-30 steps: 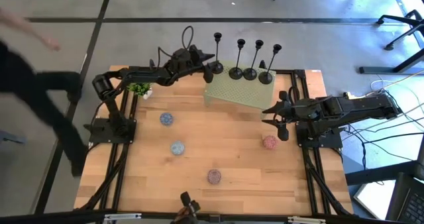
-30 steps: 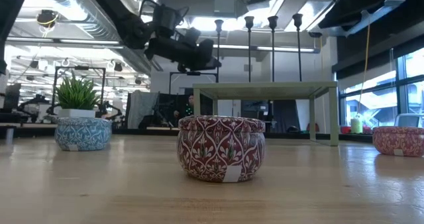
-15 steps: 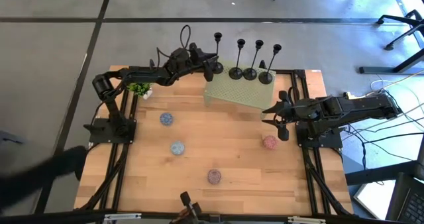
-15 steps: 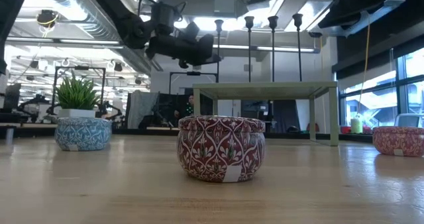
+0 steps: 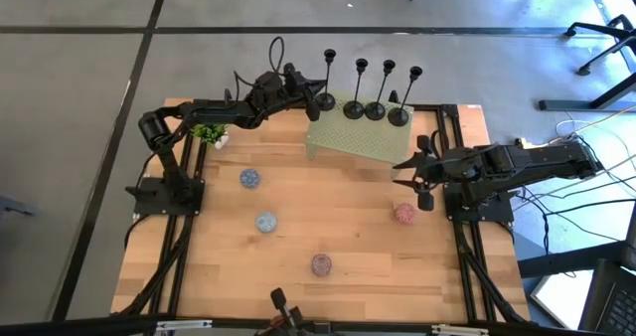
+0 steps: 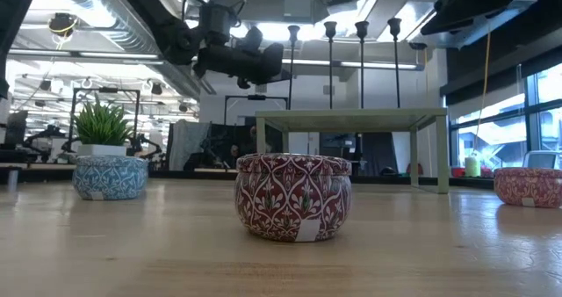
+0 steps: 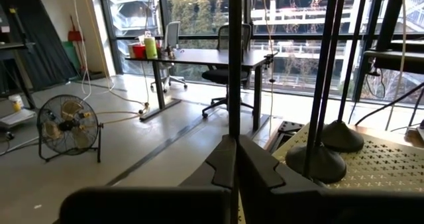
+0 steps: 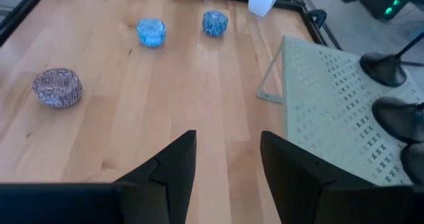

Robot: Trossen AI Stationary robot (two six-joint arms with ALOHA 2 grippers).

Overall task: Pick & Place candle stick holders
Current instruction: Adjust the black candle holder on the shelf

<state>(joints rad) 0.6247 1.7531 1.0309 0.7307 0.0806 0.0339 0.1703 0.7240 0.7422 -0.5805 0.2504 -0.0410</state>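
Four candle stick holders [image 5: 375, 89] stand in a row at upper centre of the high view: slim, black, each with a round flat base, thin upright stem and small cup on top. Three rest on a pale perforated stand [image 5: 363, 137]. The leftmost holder [image 5: 327, 78] sits at the stand's left edge with the left pincer [image 5: 320, 100] closed together just beside its stem. The right pincer [image 5: 409, 165], fingers apart, hangs at centre right over the wooden surface [image 5: 298, 212] near a pink tin [image 5: 404, 214].
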